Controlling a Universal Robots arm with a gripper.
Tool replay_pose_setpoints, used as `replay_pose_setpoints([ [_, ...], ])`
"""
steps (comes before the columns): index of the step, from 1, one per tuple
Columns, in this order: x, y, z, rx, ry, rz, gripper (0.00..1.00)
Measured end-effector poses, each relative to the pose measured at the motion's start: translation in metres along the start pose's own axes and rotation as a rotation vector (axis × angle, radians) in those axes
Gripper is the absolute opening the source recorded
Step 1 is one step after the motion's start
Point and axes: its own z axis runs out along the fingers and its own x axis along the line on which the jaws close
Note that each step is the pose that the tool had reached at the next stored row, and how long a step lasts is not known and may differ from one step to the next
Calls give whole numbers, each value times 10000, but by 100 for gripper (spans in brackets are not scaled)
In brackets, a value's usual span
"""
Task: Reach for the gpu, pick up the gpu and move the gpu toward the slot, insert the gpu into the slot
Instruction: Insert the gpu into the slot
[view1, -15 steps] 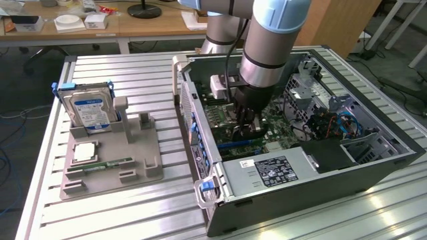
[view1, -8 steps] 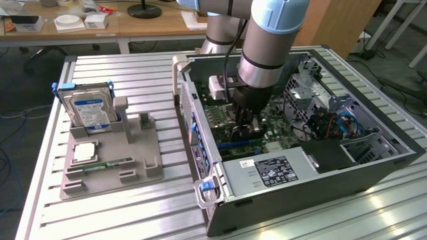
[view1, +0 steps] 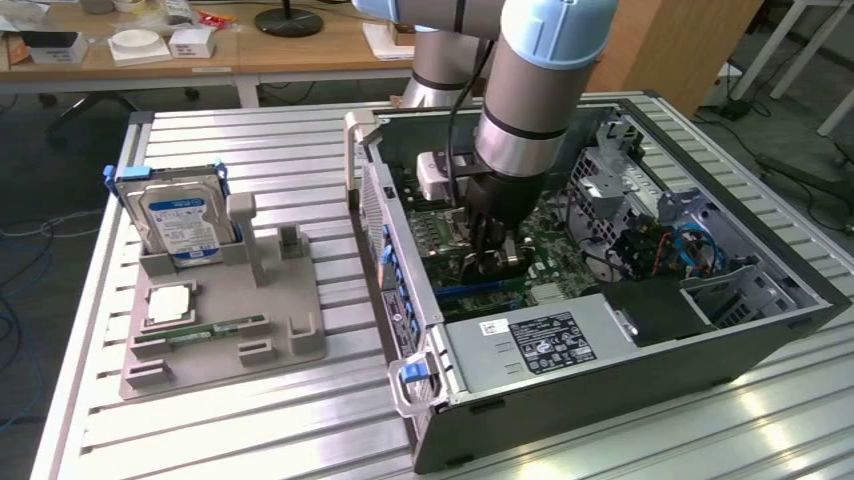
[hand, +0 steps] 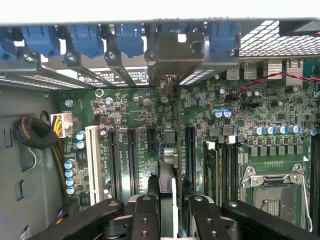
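Table: slatted metal table (view1: 267, 430) carries all items.
Fixture: grey fixture (view1: 220, 345) lies at the exterior view's left, well apart from the arm.
Hard drive: blue-labelled hard drive (view1: 184, 215) stands upright at the fixture's rear.
Memory stick: memory stick (view1: 214, 328) lies flat in the fixture's front part.
Case: open computer case (view1: 601, 400) lies on its side, just beside the fixture toward the exterior view's right.
Arm: robot arm (view1: 534, 90) reaches straight down into the case.
Gripper: gripper (hand: 170, 200) is low over the motherboard (hand: 130, 110), with its fingers (hand: 145, 210) pinching the gpu from both sides.
Gpu: gpu (hand: 169, 160) stands on edge between the fingers, its silver bracket end toward the blue latches (hand: 85, 40).
Slots: black slots (hand: 132, 160) run parallel on either side of the card; seating cannot be told.
Power supply: labelled power supply (view1: 547, 340) sits at the case's near end.
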Motion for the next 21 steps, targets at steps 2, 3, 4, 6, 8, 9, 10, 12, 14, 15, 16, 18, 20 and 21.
replay_pose_setpoints([
  [2, 0, 1, 9, 1, -3, 0, 27],
  [3, 0, 1, 11, 0, 0, 0, 27],
  [4, 1, 1, 15, -1, 0, 0, 27],
  [6, 1, 1, 19, -1, 1, 0, 27],
  [8, 1, 1, 23, 0, 0, 0, 27],
  [9, 1, 1, 26, 0, 0, 0, 27],
  [10, 1, 1, 28, 0, -1, 0, 27],
  [12, 1, 2, 35, 0, -1, -1, 27],
  [14, 1, 2, 43, 0, 0, -1, 27],
  [15, 2, 3, 47, 0, 0, -1, 27],
  [16, 2, 3, 49, -1, 0, -2, 27],
  [18, 2, 3, 49, -1, 1, -1, 27],
  [20, 2, 3, 50, -1, 0, -2, 27],
  [21, 2, 3, 50, 0, 0, -1, 27],
])
